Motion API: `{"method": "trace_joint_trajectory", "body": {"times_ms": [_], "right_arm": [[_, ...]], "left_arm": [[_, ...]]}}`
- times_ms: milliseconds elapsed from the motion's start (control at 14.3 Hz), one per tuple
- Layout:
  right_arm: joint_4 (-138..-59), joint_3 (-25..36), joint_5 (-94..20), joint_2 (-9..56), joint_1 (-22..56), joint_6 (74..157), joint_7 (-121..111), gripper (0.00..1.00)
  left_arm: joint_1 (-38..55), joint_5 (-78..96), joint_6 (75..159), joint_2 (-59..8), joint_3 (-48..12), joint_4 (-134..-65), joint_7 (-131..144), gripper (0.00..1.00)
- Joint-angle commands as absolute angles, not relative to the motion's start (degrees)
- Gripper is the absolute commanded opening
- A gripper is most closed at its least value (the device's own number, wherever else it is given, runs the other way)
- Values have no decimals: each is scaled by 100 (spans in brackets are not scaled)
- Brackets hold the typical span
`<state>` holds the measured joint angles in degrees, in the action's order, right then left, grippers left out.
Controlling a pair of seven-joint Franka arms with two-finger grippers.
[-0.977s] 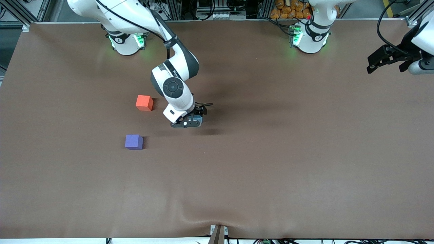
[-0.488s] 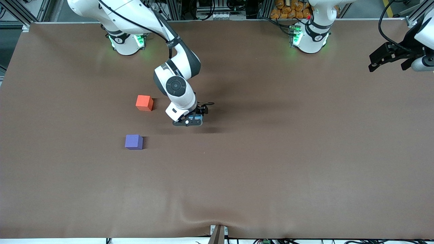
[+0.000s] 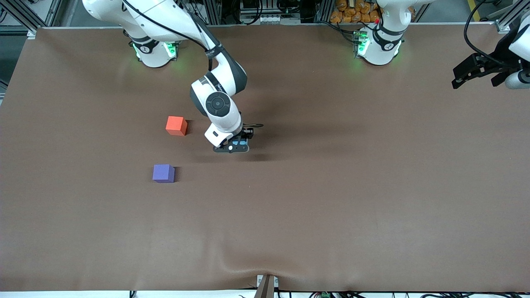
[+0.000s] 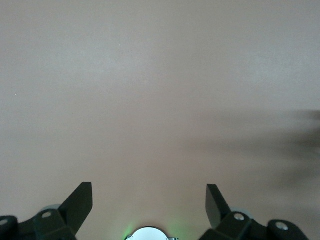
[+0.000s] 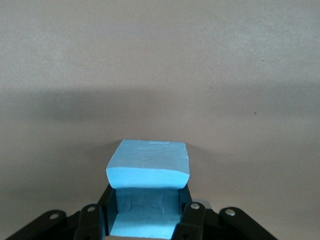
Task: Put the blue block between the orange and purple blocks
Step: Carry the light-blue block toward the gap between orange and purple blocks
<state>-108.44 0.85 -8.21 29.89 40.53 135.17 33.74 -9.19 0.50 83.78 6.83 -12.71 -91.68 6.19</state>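
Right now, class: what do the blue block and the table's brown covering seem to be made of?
Blue block: probably soft foam, matte; its faces look faintly dented and its lower edge bows where the right gripper is shut on it.
Brown covering: likely a thin matte sheet of paper or fabric; it wrinkles near the edge closest to the front camera. Neither is certain.

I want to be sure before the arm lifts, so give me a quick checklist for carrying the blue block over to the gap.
1. Right gripper shut on the blue block: ok.
2. Block seated squarely between the fingers: ok in the right wrist view.
3. Block clear of the table: cannot tell.
4. Gap between orange block and purple block free: ok.
5. Left gripper open, waiting at its end of the table: ok.
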Motion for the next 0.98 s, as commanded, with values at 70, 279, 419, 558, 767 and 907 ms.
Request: {"method": "trace_joint_trajectory", "body": {"times_ms": [70, 279, 419, 558, 767, 907], "right_arm": [[-10539, 158, -826, 2358, 3606, 12231, 3296, 18], [-10546, 237, -738, 1663, 2737, 11217, 2369, 18], [-10748, 237, -738, 1425, 2112, 11048, 1481, 18], [-11012, 246, -721, 1310, 1786, 11092, 1100, 18], [-11590, 246, -721, 1196, 1679, 11616, 1055, 18], [-12039, 246, -677, 1134, 1618, 12101, 924, 18]], "left_arm": [[-984, 141, 8332, 694, -1292, -9193, 527, 100], [-984, 141, 8323, 703, -1292, -9193, 527, 100], [-976, 141, 8332, 703, -1292, -9202, 527, 100], [-967, 141, 8315, 703, -1301, -9228, 527, 100], [-967, 141, 8314, 712, -1327, -9272, 527, 100], [-967, 141, 8314, 721, -1336, -9272, 527, 100]]}}
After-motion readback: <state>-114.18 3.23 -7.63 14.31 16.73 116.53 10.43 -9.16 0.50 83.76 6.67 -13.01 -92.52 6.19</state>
